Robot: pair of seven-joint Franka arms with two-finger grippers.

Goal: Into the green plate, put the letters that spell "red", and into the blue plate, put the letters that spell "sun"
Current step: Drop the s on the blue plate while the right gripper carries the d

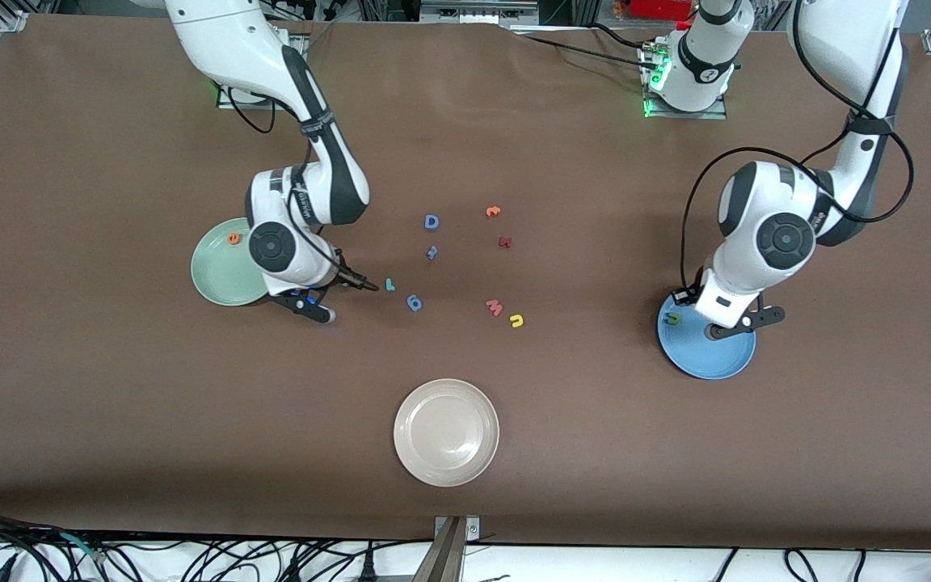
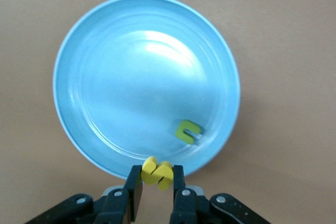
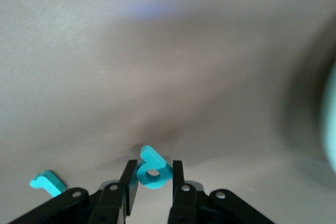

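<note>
The brown table (image 1: 110, 420) carries three plates: the beige plate (image 1: 446, 432) nearest the front camera, the green plate (image 1: 219, 279) toward the right arm's end, and the blue plate (image 1: 716, 360) toward the left arm's end. The left gripper (image 2: 156, 174) hangs over the blue plate's rim, its fingers clamped on the yellow "s" (image 2: 157, 173), while the dark green "n" (image 1: 674, 318) already lies inside that plate. The right gripper (image 3: 152, 174) sits low beside the green plate, its fingers closed narrowly on the teal "d" (image 3: 153, 169) (whether the letter is off the table cannot be told); the thin teal "r" (image 1: 389, 284) lies on the table just beside it. The orange "e" (image 1: 233, 238) rests in the green plate. The yellow "u" (image 1: 516, 321) lies on the table just beside the pink "w" (image 1: 494, 307), between the plates. The blue "D" (image 1: 431, 221) lies farther from the front camera.
</note>
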